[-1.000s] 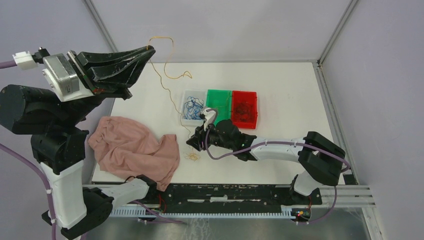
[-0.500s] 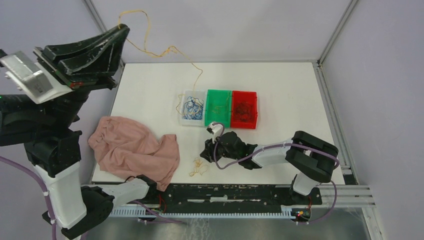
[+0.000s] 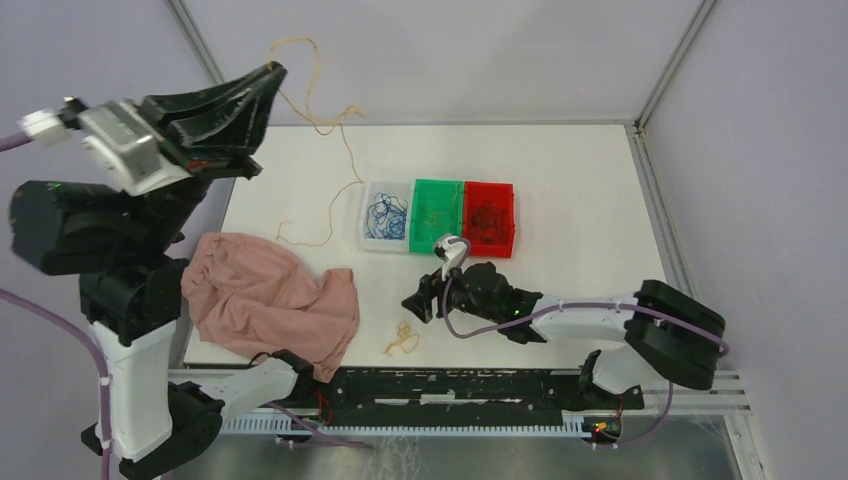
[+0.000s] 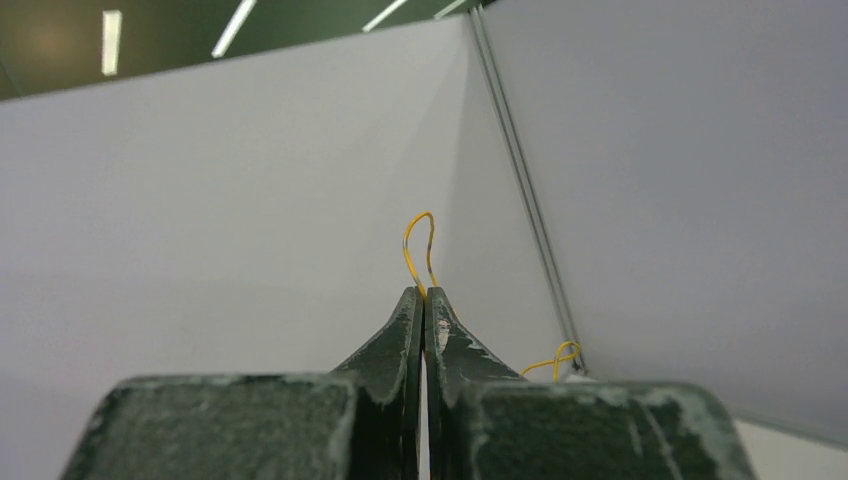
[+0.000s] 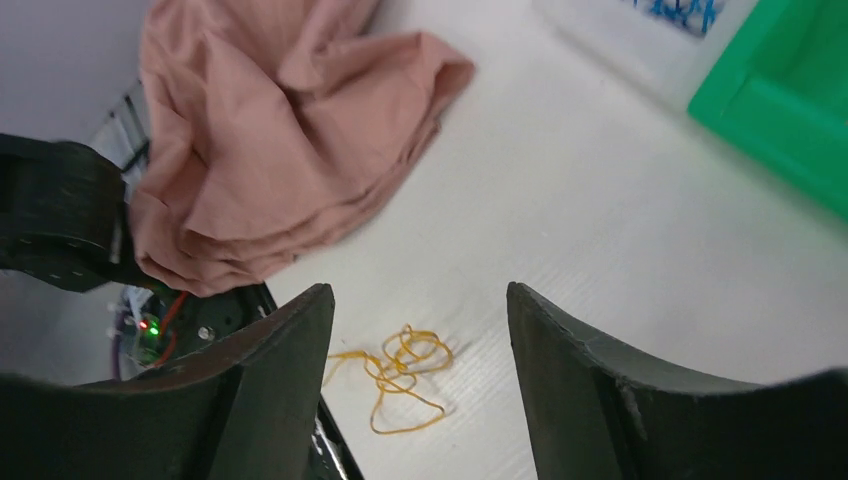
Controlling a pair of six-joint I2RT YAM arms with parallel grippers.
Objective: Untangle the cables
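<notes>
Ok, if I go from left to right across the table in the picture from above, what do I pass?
pink cloth → clear bin with blue cables → green bin → red bin

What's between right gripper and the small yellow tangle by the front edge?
Only bare table between the open right gripper and the yellow tangle; right wrist view shows it.
</notes>
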